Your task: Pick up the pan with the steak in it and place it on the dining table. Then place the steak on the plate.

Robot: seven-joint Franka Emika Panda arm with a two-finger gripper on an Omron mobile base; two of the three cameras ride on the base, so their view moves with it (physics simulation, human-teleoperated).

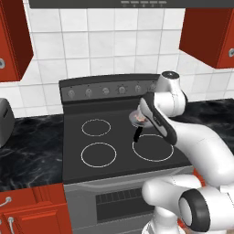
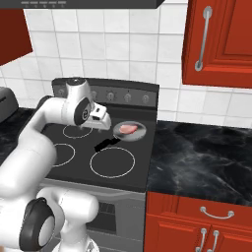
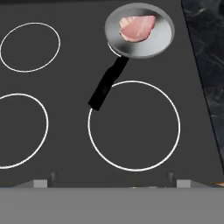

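The grey pan (image 3: 140, 30) sits on the back right of the dark stove top (image 3: 65, 131), its black handle (image 3: 107, 85) pointing toward the front. The pinkish steak (image 3: 137, 27) lies inside it. The pan (image 2: 129, 130) and steak (image 2: 127, 128) are also in the right base view; the left base view has the pan (image 1: 138, 118) partly behind my arm. My gripper (image 3: 111, 183) hangs above the front right burner ring (image 3: 134, 125), short of the handle's end, open wide with nothing between its fingertips (image 3: 40, 183). In the right base view the gripper (image 2: 100, 126) is just left of the pan. The dining table and the plate are out of view.
Black marble counter (image 2: 206, 157) runs to the right of the stove, with red cabinets (image 2: 221, 44) above and red drawers (image 2: 197, 221) below. A grey appliance (image 1: 4, 121) stands on the counter at the left. Control knobs (image 1: 105, 91) line the stove's back panel.
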